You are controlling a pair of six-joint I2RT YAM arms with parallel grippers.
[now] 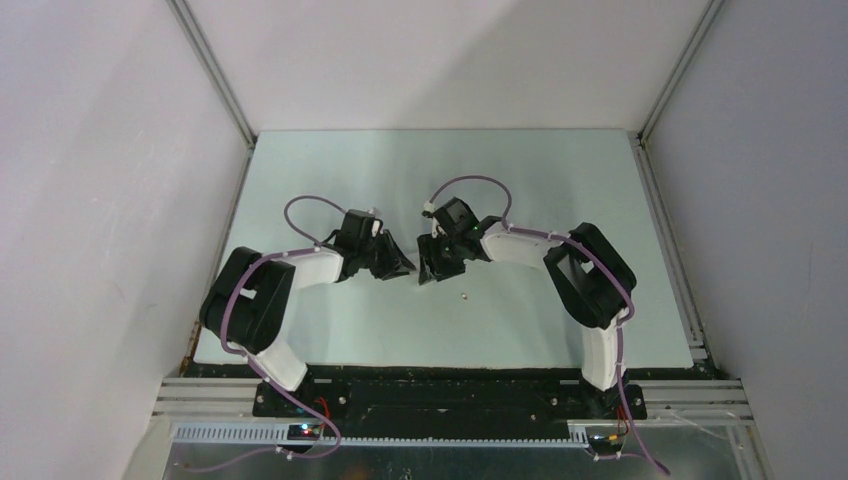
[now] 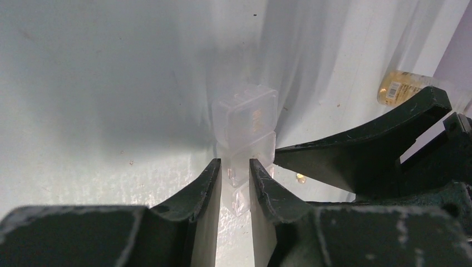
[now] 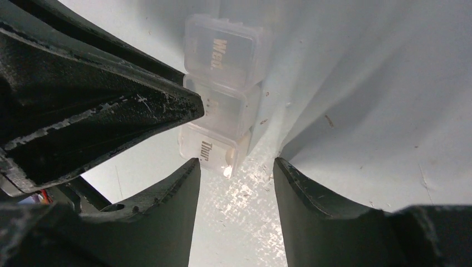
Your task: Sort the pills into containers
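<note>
- pale table (image 1: 330,330), white walls (image 1: 100,150) round it
- left gripper (image 2: 235,167) pinched tight on the near end of the pill box (image 2: 245,111); right gripper (image 3: 236,167) spread, holding nothing
- pill box lies mid-table between them (lids read "Wed.", "Thur")
- one loose pill (image 1: 464,295), probably, just beside the right gripper

Translucent pill box (image 3: 221,97), Wed/Thur lids; loose pill (image 1: 463,295) nearby.

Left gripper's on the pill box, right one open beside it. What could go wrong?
The left gripper pinches only one end of the small translucent white plastic pill box; it could pivot or slip.
The open right gripper sits close beside it; fingers may clash.
The tiny tan loose pill on the table could get knocked away.
</note>
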